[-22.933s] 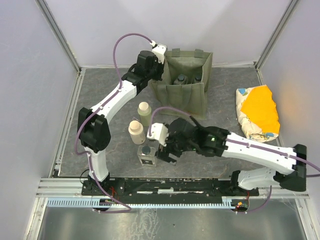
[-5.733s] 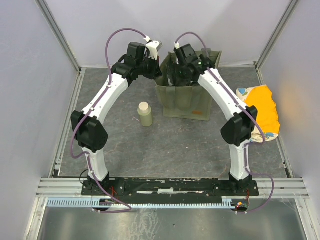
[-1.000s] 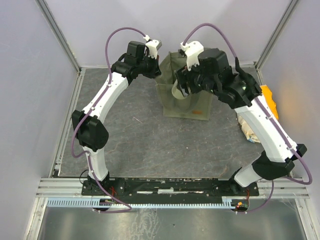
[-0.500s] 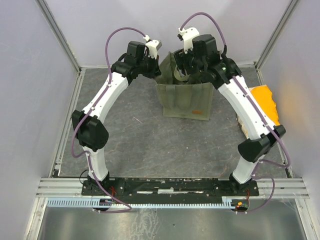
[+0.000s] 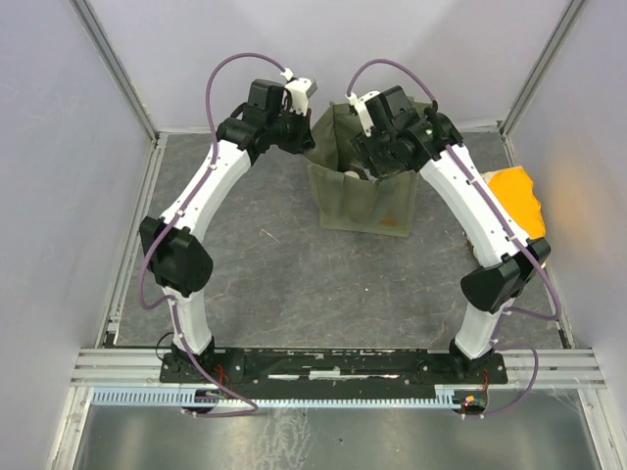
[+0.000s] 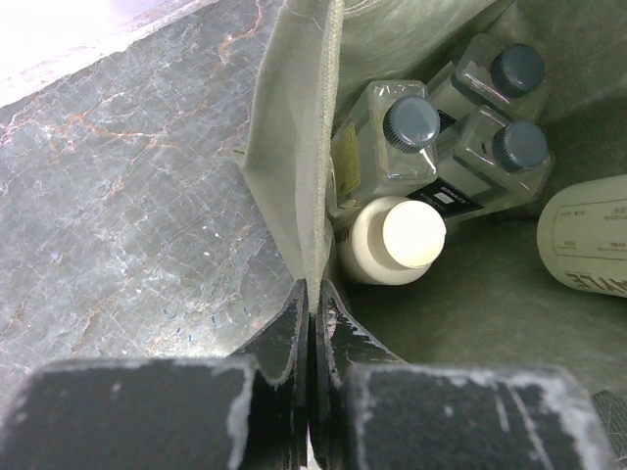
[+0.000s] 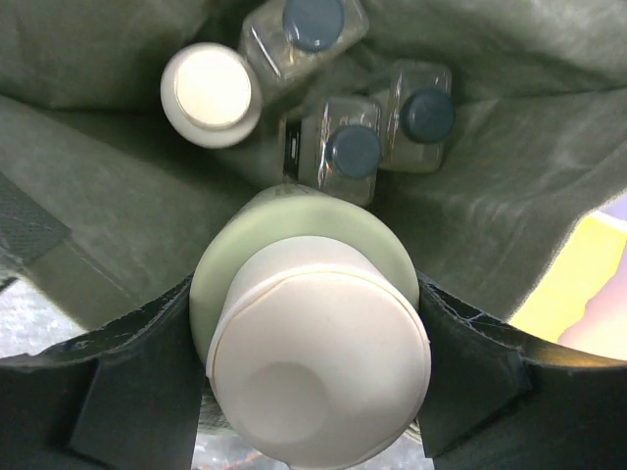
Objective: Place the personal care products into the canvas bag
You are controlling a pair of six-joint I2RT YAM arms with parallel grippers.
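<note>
Holding green bottle [image 7: 294, 284] clamped in right gripper [image 5: 380, 149], inside bag [image 6: 306, 147] mouth above four bottles [image 7: 355, 149]. Left gripper [image 6: 313, 328] pinched on rim. Risks: landing on caps, tipping; rim slipping, mouth closing.

The olive-green bottle [image 6: 586, 240] runs off the left wrist view's right edge.

Left arm [image 5: 201, 191]: white tubular links between bulky black joint housings.
Right arm [image 5: 485, 211]: the same white links and black joints.
Cables [image 5: 209, 88]: one mauve cable loops along each arm.
Wrist mounts [image 5: 299, 86]: small white blocks at the cable ends.
Base plate [image 5: 333, 364]: flat black strip under both arms.
Left pincer [image 6: 312, 299]: dark fingers, edges scuffed pale grey.
Right pincer fingers [image 7: 132, 343]: broad, matt black.
</note>
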